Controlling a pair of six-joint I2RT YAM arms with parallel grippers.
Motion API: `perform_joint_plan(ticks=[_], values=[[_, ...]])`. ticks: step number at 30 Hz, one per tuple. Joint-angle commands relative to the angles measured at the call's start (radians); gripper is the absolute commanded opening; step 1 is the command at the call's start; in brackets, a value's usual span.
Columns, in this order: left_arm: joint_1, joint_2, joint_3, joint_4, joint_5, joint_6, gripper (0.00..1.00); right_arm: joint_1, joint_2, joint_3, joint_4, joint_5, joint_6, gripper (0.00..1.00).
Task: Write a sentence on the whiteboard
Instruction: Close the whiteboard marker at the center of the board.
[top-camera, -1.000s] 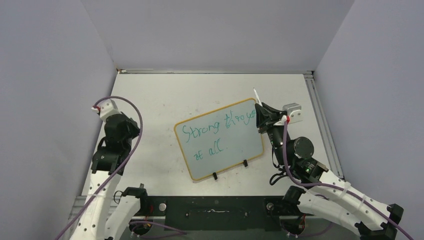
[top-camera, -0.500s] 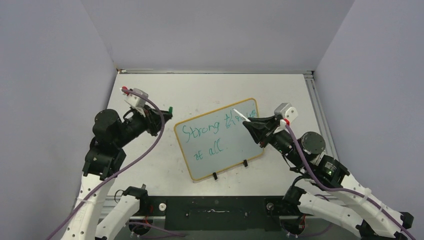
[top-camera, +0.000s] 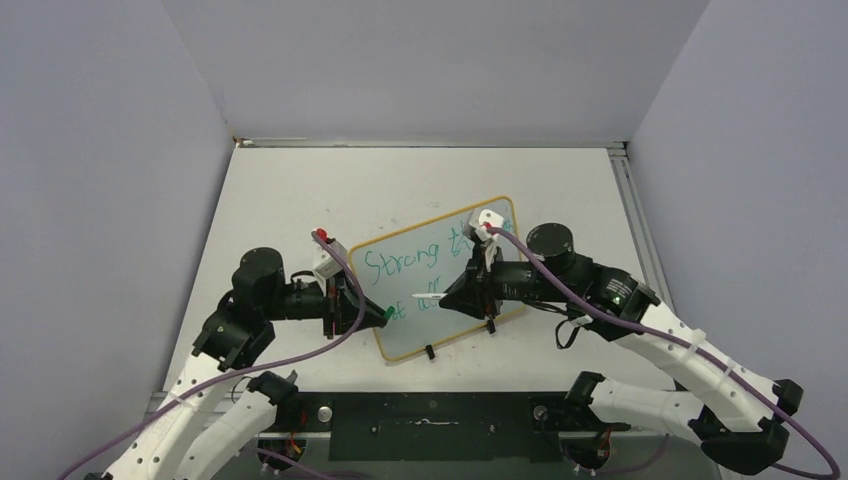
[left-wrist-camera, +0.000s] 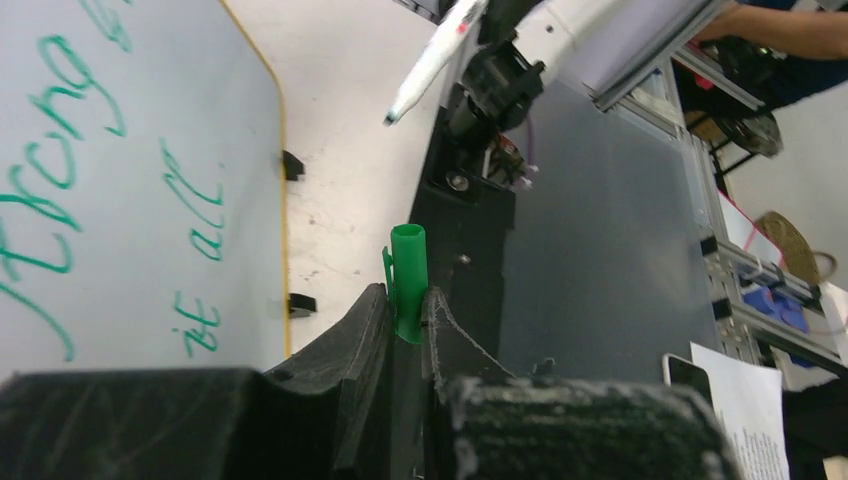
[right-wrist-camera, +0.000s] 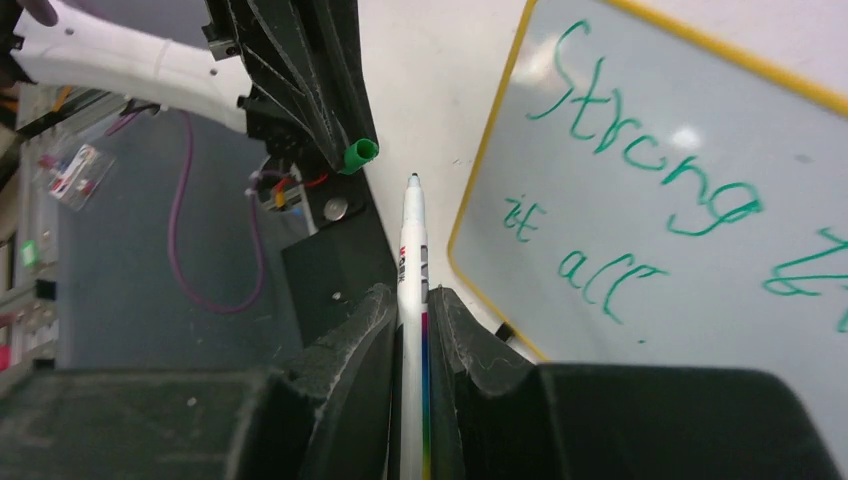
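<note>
The whiteboard (top-camera: 408, 338) lies tilted on the table, with a yellow frame and a black clip (top-camera: 430, 352) on its near edge. The sentence (top-camera: 405, 262), in green, reads "Strong thro..." above "it all"; my right arm hides its end. It also shows in the left wrist view (left-wrist-camera: 60, 190) and the right wrist view (right-wrist-camera: 650, 160). My left gripper (top-camera: 372, 312) is shut on a green marker cap (left-wrist-camera: 408, 275) at the board's near-left corner. My right gripper (top-camera: 455, 295) is shut on a white marker (right-wrist-camera: 413, 240), whose tip points at the cap (right-wrist-camera: 360, 153) with a small gap between them.
A black base plate (top-camera: 430, 425) runs along the table's near edge. A metal rail (top-camera: 640, 230) lines the right side. Grey walls enclose the table on three sides. Purple cables (top-camera: 350, 275) hang off both wrists.
Both arms swung in over the board's near part. The cap moved from the board's far left to its near-left corner. The marker turned, and its tip now faces the cap.
</note>
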Motion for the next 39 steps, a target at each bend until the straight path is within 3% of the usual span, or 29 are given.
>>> perform_joint_plan(ticks=[1, 12, 19, 39], values=[[-0.087, -0.018, -0.032, 0.048, 0.015, -0.003, 0.00, -0.018, 0.046, 0.052, -0.084, -0.198, 0.037, 0.05], [-0.194, 0.023, -0.092, 0.072, -0.003, 0.018, 0.00, -0.141, 0.101, 0.052, -0.183, -0.441, 0.000, 0.05], [-0.215, 0.032, -0.089, 0.067, -0.006, 0.023, 0.00, -0.146, 0.134, 0.019, -0.176, -0.548, -0.007, 0.05], [-0.286, 0.108, -0.030, 0.003, 0.007, 0.072, 0.00, -0.146, 0.193, -0.026, -0.178, -0.591, -0.055, 0.05]])
